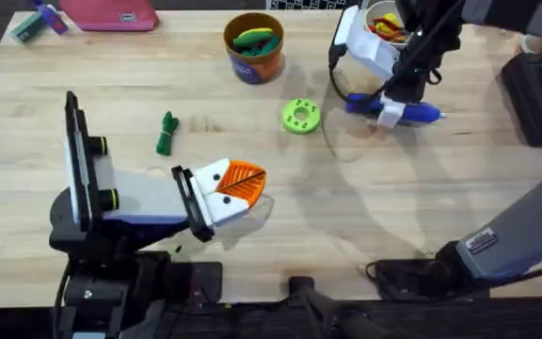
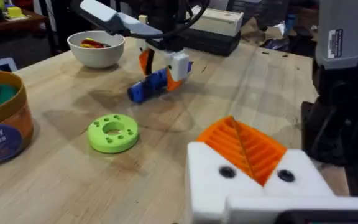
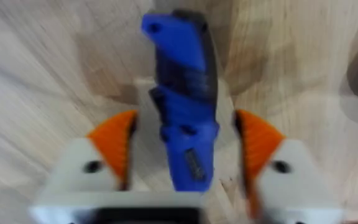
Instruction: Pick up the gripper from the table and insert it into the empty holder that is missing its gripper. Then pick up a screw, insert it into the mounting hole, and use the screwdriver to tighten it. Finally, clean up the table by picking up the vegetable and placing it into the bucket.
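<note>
The right claw [image 3: 185,155] is hanging wide open astride the blue screwdriver [image 3: 182,99] lying between its pads on the tabletop [image 3: 42,74], gripping nothing; rigid, smooth-cased and probably weighty, it is wanting a mid-body pinch.

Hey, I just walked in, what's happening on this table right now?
The right gripper is down over the blue screwdriver lying on the table, its open fingers on either side of it, not yet closed. The left gripper rests shut near the table's front. The lime green holder sits between them. The small dark green vegetable is still on the table, not in the bucket.
</note>
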Controlling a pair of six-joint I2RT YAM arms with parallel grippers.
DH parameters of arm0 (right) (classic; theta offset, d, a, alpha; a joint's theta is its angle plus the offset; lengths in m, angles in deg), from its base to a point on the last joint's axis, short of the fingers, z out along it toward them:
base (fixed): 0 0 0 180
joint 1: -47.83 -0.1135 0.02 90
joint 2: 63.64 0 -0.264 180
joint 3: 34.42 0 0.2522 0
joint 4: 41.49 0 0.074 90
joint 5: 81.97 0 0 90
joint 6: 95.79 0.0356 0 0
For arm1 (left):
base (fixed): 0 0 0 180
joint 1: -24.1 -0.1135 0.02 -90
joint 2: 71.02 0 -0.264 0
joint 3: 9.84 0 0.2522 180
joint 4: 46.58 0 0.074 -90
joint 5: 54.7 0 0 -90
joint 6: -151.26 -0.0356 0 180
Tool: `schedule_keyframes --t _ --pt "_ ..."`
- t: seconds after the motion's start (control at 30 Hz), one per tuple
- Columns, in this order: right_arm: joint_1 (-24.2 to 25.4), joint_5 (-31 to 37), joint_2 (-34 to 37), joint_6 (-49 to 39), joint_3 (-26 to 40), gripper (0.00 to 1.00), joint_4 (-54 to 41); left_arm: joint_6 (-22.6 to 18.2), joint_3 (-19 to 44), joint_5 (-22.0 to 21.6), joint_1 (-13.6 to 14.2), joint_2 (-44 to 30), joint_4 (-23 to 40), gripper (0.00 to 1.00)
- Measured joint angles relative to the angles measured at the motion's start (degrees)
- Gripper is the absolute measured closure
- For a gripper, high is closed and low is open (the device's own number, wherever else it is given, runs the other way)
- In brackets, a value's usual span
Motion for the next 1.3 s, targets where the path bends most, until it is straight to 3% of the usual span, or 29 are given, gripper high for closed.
schedule_keyframes --t 0.03,0.07,0.3,0.47,0.5,0.53,0.73,0.87,0.97,1.07,1.13,1.3 --pt "0.00 0.05 0.02 -0.01 0.03 0.124 -0.01 -0.02 0.00 0.00 0.00 0.00 -0.01 0.995" --pt "0.00 0.06 0.00 -0.14 0.04 0.041 -0.06 -0.02 0.00 0.00 0.00 0.00 0.00 0.995" --pt "-0.10 0.06 -0.11 3.22 0.06 0.011 -0.12 -0.11 0.00 0.00 0.00 0.00 0.00 0.970" --pt "-1.62 0.06 -3.50 6.86 0.06 0.010 -0.14 -0.04 0.00 0.00 0.00 0.00 -0.02 0.181" --pt "-2.33 0.04 -4.92 7.68 0.06 0.011 -0.13 0.18 0.00 0.00 0.00 0.00 -0.02 0.057" --pt "-3.17 0.04 -6.50 8.61 0.06 0.010 -0.13 0.15 0.00 0.00 0.00 0.00 -0.02 0.026" --pt "-8.87 0.04 -15.53 17.68 0.07 0.009 0.79 0.16 0.00 -0.11 0.00 0.00 -0.04 0.016" --pt "-12.94 0.02 -19.80 29.33 0.09 0.009 5.68 0.25 -0.11 -1.87 0.00 0.00 -1.04 0.014" --pt "-15.93 0.02 -22.88 40.16 0.13 0.009 5.54 2.69 -0.24 -5.17 -0.09 0.00 -2.82 0.014" --pt "-18.42 -0.02 -26.24 47.94 0.13 0.010 3.73 4.70 -0.01 -11.19 -1.12 -0.08 -1.58 0.015" --pt "-19.42 -0.03 -28.74 51.46 0.13 0.010 3.44 4.31 2.37 -15.16 -2.33 -0.23 3.11 0.015" --pt "-19.32 -0.16 -36.45 58.85 0.02 0.008 2.89 0.22 14.01 -24.01 -5.39 -6.29 21.67 0.015"
